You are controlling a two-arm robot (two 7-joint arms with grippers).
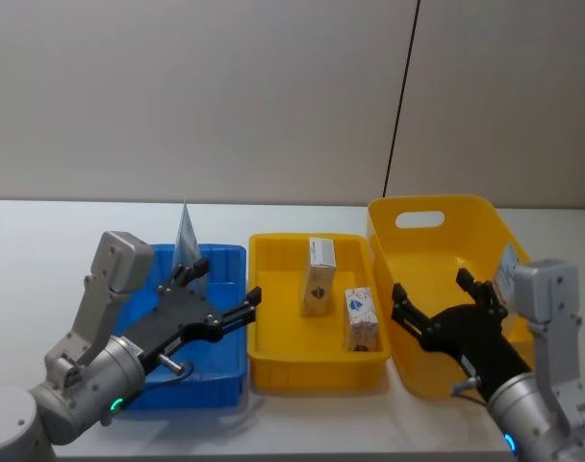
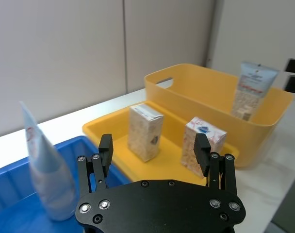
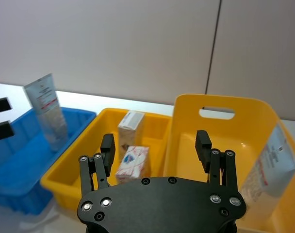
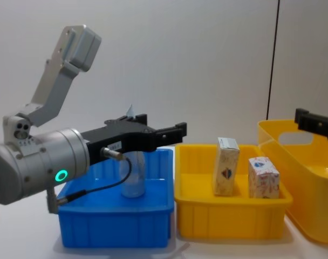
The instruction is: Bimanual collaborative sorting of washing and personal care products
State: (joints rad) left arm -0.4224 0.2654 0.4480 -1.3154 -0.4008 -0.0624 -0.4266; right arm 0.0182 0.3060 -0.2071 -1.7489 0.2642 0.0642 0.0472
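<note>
Head view: the left end effector, wide open and empty, hangs over the blue bin beside its upright tube — a sweep could topple it. Right wrist view: the right end effector, equally open and empty, faces the yellow basket — its leaning tube could slip.

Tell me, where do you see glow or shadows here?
Chest view: a green ring light glows on the left arm. Head view: even light, a faint shadow under the blue bin. Right wrist view: the table looks bright behind the blue bin.
</note>
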